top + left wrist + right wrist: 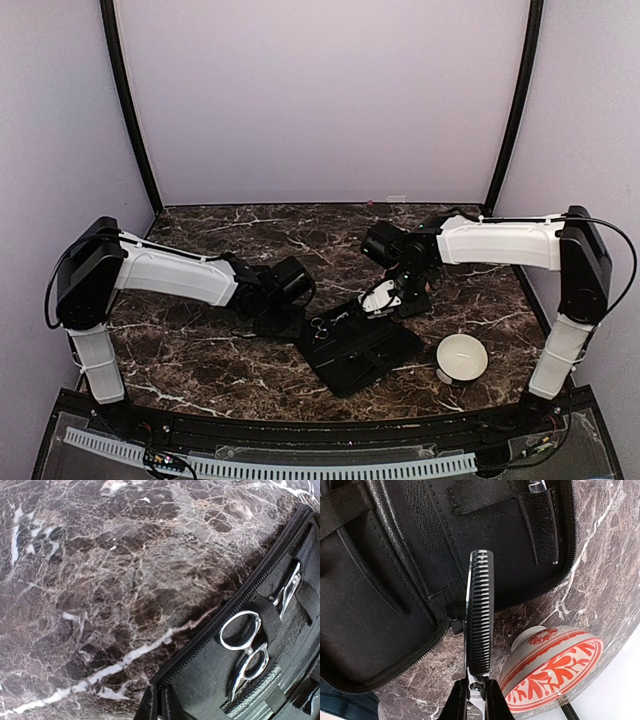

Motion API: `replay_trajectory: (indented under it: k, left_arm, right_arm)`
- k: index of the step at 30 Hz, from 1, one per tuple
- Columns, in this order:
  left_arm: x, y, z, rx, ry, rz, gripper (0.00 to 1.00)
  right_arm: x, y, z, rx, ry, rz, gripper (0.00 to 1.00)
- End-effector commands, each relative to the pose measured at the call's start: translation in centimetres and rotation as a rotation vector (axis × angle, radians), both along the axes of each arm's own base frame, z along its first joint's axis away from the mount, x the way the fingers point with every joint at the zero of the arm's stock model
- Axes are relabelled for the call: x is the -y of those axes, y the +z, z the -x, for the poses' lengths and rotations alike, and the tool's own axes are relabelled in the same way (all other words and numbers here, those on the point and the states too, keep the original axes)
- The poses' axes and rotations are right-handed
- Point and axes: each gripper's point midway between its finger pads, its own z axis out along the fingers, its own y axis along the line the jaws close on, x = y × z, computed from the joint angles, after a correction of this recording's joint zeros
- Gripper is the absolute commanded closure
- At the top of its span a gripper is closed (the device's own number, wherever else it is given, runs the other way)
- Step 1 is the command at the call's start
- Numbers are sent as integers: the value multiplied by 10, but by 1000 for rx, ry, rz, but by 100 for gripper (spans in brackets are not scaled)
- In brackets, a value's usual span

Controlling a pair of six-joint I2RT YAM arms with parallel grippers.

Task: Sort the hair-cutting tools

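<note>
Plainly, the right claw (475, 694) is clamped narrow on the silver thinning shears with a dark toothed blade (479, 620), gripping them near the pivot; their long axis runs straight ahead from the fingertips, with the tip over the open interior of the flat black zippered fabric case (380, 605), short of its stitched pocket slots; the white bowl with orange pattern (555, 672) sits just beside the blade on the claw's right, outside the zip. The next move likely turns on that heading: carried forward along the blade's own line, the tip would meet a pocket. The left claw (156, 706) is pressed shut at the case's zippered edge on the dark brown marble table (100, 580); whether it pinches that edge I cannot tell; the silver metal scissors with looped handles (247, 650) lie strapped inside the case, near it. The right arm looks the one placed for stowing.
</note>
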Motion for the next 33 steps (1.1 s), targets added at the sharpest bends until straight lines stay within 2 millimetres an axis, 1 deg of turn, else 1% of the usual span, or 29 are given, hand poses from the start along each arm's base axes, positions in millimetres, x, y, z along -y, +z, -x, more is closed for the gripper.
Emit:
replay_trajectory:
  k: [1, 3, 6, 9, 11, 13, 15, 18, 22, 24, 33]
  left_arm:
    - [-32, -4, 9, -3, -48, -158, 100]
    - [-36, 3, 7, 39, -122, -184, 100]
    - [-42, 17, 8, 106, -243, -199, 100]
    - [-49, 29, 7, 165, -331, -228, 100]
    - [-52, 32, 7, 192, -380, -249, 100]
    - [-49, 34, 6, 212, -431, -254, 100]
    - [-41, 35, 4, 223, -460, -230, 100]
    - [-31, 33, 0, 227, -465, -218, 100]
    - [-30, 23, -10, 224, -453, -271, 100]
    - [-27, 21, -13, 230, -451, -272, 100]
    - [-22, 22, -19, 251, -439, -268, 100]
  right_arm:
    - [-3, 11, 4, 15, 0, -36, 100]
    - [-5, 11, 5, 11, 5, -39, 100]
    - [-9, 12, 9, 7, 21, -47, 100]
    - [-14, 12, 15, -3, 40, -56, 100]
    - [-17, 9, 18, -6, 52, -53, 100]
    - [-20, 6, 19, -6, 59, -49, 100]
    - [-24, 6, 16, 2, 66, -51, 100]
    - [-31, 6, 8, 28, 79, -48, 100]
    - [-39, 1, -2, 81, 115, -13, 100]
    - [-43, -2, -4, 90, 130, -6, 100]
    - [-52, -13, -16, 110, 136, 24, 100]
